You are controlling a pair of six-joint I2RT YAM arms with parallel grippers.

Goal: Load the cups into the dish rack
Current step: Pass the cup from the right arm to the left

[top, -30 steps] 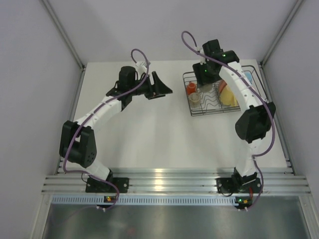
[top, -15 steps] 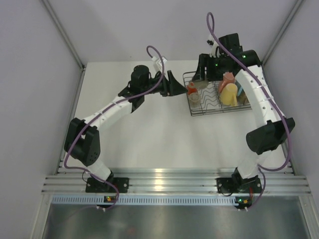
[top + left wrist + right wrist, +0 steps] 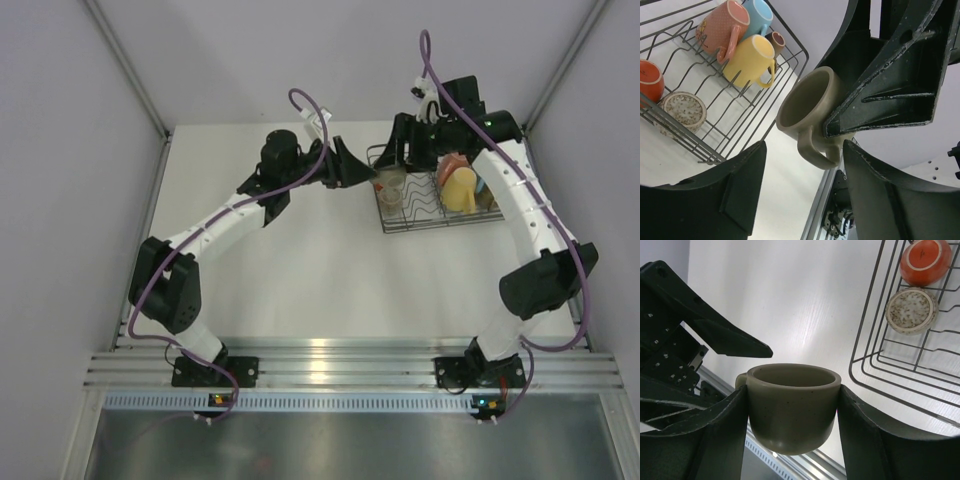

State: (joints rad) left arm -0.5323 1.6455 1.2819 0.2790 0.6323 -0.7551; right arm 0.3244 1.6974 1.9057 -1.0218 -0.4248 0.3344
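My right gripper (image 3: 792,412) is shut on a grey-olive cup (image 3: 792,405), one finger against each side of it, held tipped on its side in the air off the left end of the dish rack (image 3: 860,365). In the left wrist view the same cup (image 3: 807,107) hangs just ahead of my left gripper (image 3: 802,192), which is open and holds nothing. The black wire rack (image 3: 805,55) holds a pink cup (image 3: 720,27), a light blue one (image 3: 757,12), a yellow one (image 3: 747,60), a brown one (image 3: 776,42), an orange one (image 3: 647,80) and a speckled grey one (image 3: 685,107).
From above, both grippers, left (image 3: 362,170) and right (image 3: 405,155), meet at the far left corner of the rack (image 3: 430,225), which stands at the table's back right. Grey walls and metal posts close in the back and sides. A metal rail runs along the near edge.
My left arm has swung right, bringing its open gripper up to the rack's left end. The right arm's elbow has shifted right and nearer, its wrist staying by the rack's far left corner.
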